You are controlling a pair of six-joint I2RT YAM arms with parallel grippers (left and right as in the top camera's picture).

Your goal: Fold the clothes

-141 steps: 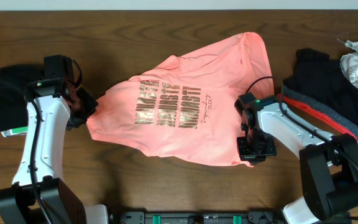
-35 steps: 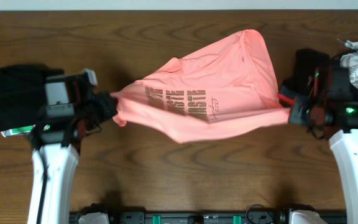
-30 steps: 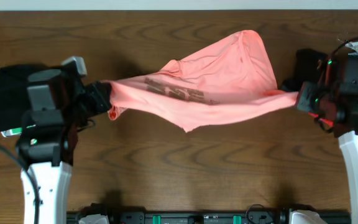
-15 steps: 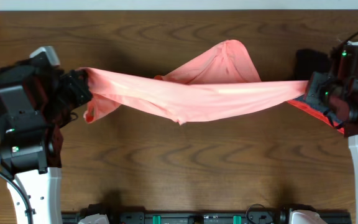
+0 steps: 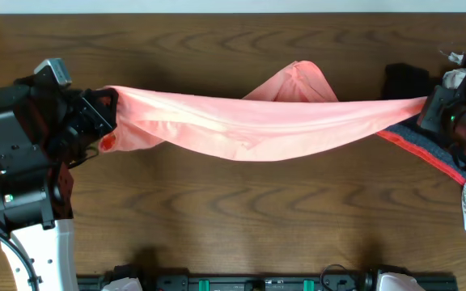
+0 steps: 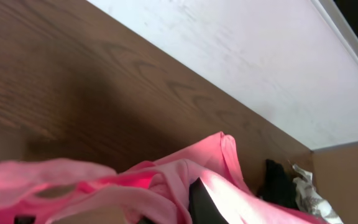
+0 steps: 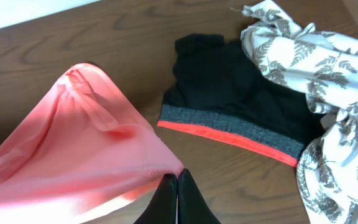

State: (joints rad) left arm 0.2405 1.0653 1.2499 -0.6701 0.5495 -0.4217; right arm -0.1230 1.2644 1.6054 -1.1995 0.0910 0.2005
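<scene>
The salmon-pink t-shirt (image 5: pixel 257 125) hangs stretched in a long band above the table between both arms; its gold lettering is hidden. One part (image 5: pixel 302 81) still trails toward the back. My left gripper (image 5: pixel 108 109) is shut on the shirt's left end; in the left wrist view pink cloth (image 6: pixel 123 193) bunches over the fingers (image 6: pixel 207 205). My right gripper (image 5: pixel 429 105) is shut on the right end; in the right wrist view its gripper (image 7: pixel 176 186) pinches the shirt's corner (image 7: pixel 86 149).
A black garment with a grey-and-red band (image 7: pixel 241 99) lies at the right, also in the overhead view (image 5: pixel 411 133). A white leaf-print garment (image 7: pixel 328 81) lies beside it. More black cloth (image 5: pixel 6 105) sits under the left arm.
Both arms have lifted and pulled apart, the right one further right. The shirt has gone from slack on the table to a taut raised band.
</scene>
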